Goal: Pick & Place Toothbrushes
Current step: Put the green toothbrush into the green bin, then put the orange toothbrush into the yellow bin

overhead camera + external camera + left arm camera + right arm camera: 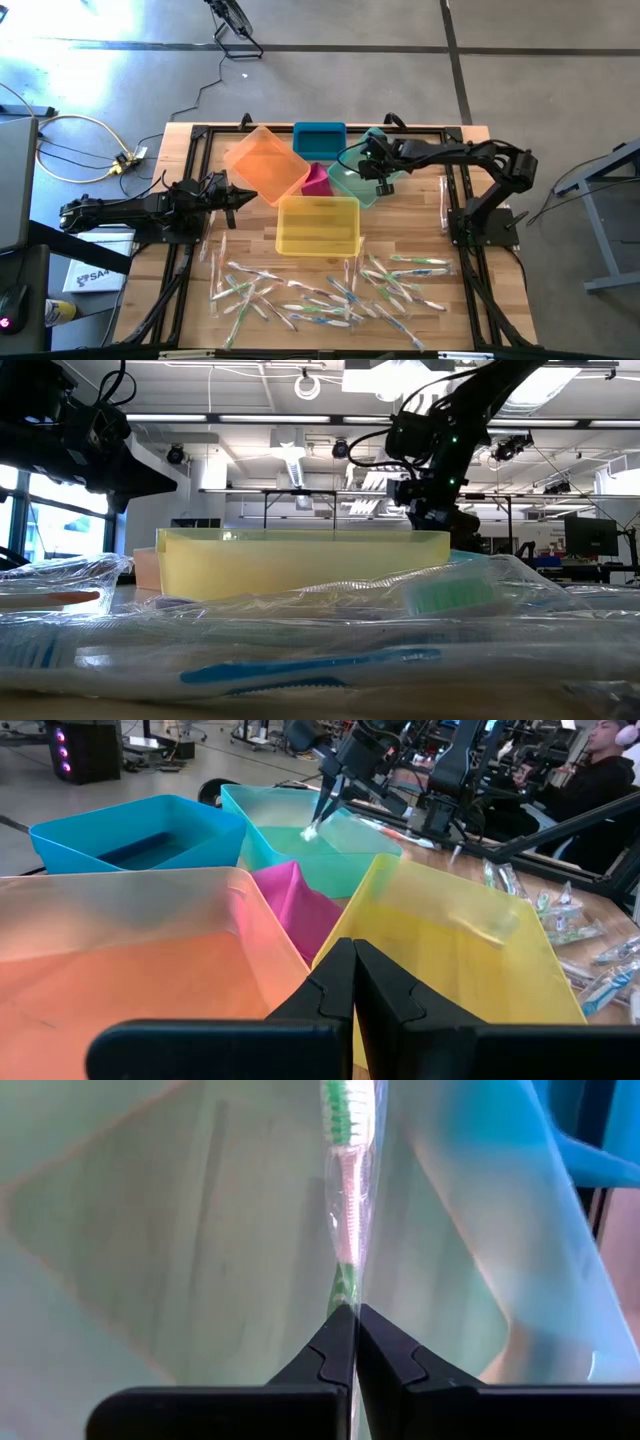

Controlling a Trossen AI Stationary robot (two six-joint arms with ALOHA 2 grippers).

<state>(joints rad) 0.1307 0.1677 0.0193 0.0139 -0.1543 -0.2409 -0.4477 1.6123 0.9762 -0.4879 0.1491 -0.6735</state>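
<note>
Many wrapped toothbrushes (330, 295) lie loose on the near part of the wooden table (480, 300). My right gripper (383, 188) is over the pale green bin (352, 182), shut on one wrapped toothbrush (345, 1180) with green bristles. In the left wrist view that toothbrush (318, 815) hangs down into the green bin's (300, 850) open top. My left gripper (240, 193) waits shut at the table's left, beside the orange bin (265, 162), holding nothing. My right gripper pinches the toothbrush's handle (345, 1285), wrapper and all, between its two fingertips. The fingers slant down from the table's right side and lie in line with the brush. The brush sticks out beyond them, bristle end lowest, lifted clear of the table.
Five bins crowd the middle of the table: orange, blue (320, 140), magenta (316, 180), green, and yellow (318, 225) nearest the toothbrush pile. A black frame (200, 135) runs round the table. A person (600, 770) sits in the room beyond.
</note>
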